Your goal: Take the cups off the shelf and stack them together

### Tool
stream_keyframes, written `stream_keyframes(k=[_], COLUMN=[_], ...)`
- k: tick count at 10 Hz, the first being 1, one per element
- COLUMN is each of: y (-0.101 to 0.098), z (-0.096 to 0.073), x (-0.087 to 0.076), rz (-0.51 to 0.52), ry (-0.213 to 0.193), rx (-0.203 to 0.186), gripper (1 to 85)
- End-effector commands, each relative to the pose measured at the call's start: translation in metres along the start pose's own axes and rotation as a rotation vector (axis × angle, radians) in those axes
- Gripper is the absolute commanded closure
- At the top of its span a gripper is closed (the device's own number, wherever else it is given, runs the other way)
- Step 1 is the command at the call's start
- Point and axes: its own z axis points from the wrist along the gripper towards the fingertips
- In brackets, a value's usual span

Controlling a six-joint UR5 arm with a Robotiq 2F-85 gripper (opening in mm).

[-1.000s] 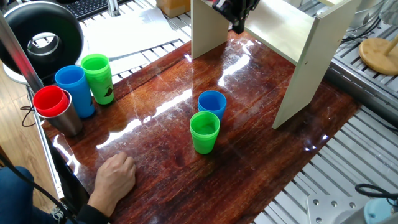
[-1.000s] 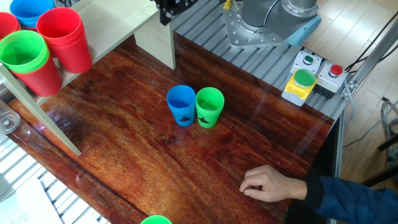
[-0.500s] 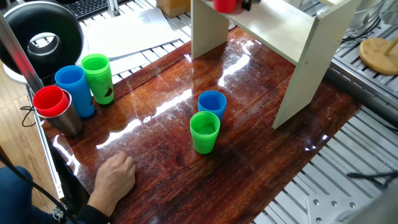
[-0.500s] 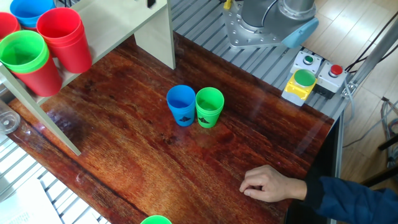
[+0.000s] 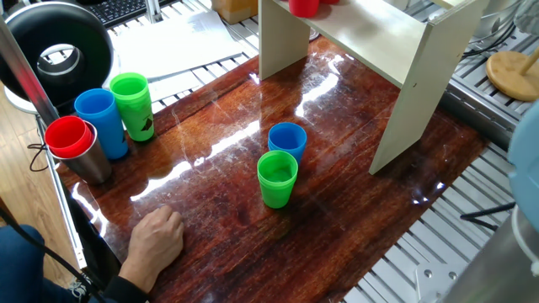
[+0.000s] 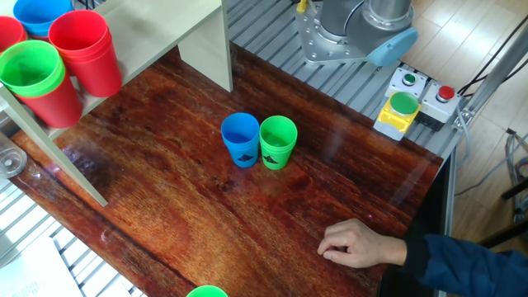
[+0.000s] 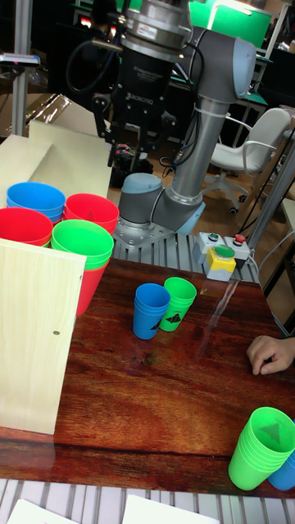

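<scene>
The cream shelf carries several cups: blue, two red and green. From the one fixed view only a red cup shows at the shelf's top edge. On the table in front stand a blue cup and a green cup, side by side and touching. My gripper hangs high above the shelf's far end, open, with nothing between its fingers. It is outside both fixed views.
At the table's other end stand a green cup, a blue cup and a red cup in a grey metal tumbler. A person's hand rests on the table edge. A button box sits by the robot base.
The gripper has risen from the shelf's end and left both fixed views, uncovering a red cup on the shelf. Cups on the table and the hand have not moved.
</scene>
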Motion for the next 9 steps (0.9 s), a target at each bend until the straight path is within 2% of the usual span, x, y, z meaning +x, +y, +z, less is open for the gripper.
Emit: stream_keyframes(k=[1, 4, 5, 6, 9], y=[-0.013, -0.014, -0.016, -0.02, -0.03], z=[0.001, 0.001, 0.001, 0.001, 0.0], x=[0.002, 0.003, 0.003, 0.003, 0.008], rz=[0.084, 0.087, 0.118, 0.153, 0.191], ry=[0.0, 0.002, 0.001, 0.002, 0.017], rx=[-0.022, -0.016, -0.009, 0.007, 0.045], gripper=[47.7, 48.3, 69.7, 84.0, 84.0])
